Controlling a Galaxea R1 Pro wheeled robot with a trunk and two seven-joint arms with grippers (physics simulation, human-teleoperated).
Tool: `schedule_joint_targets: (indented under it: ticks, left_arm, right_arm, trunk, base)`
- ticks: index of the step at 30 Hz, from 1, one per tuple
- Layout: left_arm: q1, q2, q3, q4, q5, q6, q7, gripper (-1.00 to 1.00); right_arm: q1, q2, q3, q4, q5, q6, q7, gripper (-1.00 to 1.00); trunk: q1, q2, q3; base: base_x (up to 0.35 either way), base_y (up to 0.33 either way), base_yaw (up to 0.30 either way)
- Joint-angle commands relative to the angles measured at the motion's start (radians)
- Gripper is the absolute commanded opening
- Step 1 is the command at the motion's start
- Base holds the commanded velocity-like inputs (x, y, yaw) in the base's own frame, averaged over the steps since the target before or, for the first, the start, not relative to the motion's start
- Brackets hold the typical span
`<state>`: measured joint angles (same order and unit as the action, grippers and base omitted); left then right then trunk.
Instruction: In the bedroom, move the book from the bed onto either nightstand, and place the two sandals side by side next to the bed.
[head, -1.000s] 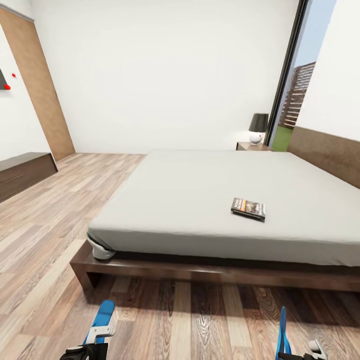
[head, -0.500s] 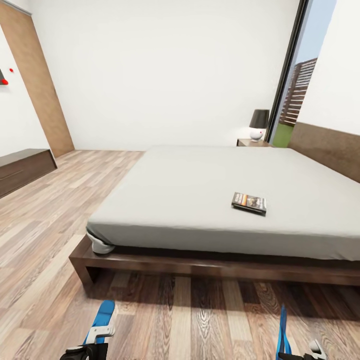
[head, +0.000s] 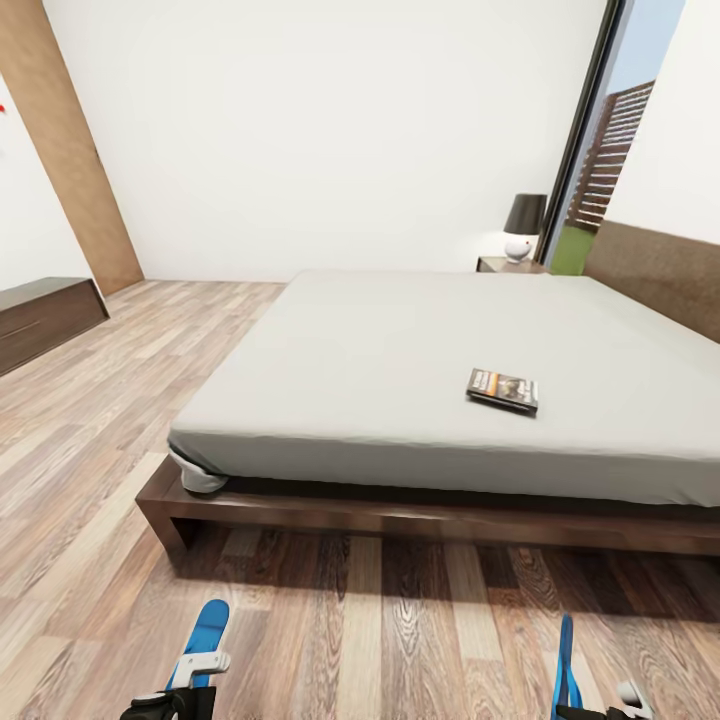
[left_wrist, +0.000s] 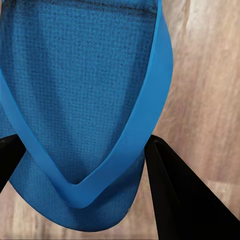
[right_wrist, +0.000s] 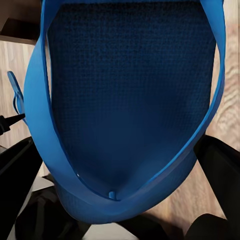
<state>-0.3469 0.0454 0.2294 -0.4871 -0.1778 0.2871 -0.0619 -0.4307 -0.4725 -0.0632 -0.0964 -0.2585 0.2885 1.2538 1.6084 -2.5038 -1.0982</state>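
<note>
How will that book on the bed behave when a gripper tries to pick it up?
The book looks thin, so probably light and somewhat bendy. It lies flat on the mattress, so fingers may struggle to get under its edge. The soft surface might give when pressed.

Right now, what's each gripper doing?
Left gripper: closed on a blue sandal.
Right gripper: closed on the other sandal.
</note>
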Motion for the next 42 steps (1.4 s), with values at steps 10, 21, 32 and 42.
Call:
schedule_joint_targets:
  ticks: [10, 21, 32, 42]
  left_arm:
    - [0.000, -0.001, 0.007, -0.002, -0.012, 0.003, -0.009, -1.00]
    - [0.000, -0.001, 0.007, -0.002, -0.012, 0.002, -0.010, -1.00]
    - [-0.005, 0.006, 0.005, -0.011, -0.015, -0.027, -0.179, -1.00]
    - [-0.053, 0.050, 0.005, -0.015, -0.018, -0.023, -0.332, -1.00]
  right_arm:
    - [0.000, 0.000, -0.007, 0.000, 0.002, 0.011, 0.003, -1.00]
    - [0.000, 0.000, -0.007, 0.000, 0.002, 0.011, 0.003, -1.00]
    - [0.000, 0.000, -0.007, 0.000, 0.002, 0.011, 0.003, -1.00]
    - [0.000, 0.000, -0.007, 0.000, 0.002, 0.011, 0.003, -1.00]
  trunk:
    - [0.004, -0.003, -0.040]
    - [0.007, -0.004, -0.067]
    - [0.007, -0.004, -0.067]
    - [0.007, -0.004, -0.067]
  base:
    - [0.000, 0.000, 0.000]
    - [0.000, 0.000, 0.000]
    - [0.000, 0.000, 0.000]
    - [0.000, 0.000, 0.000]
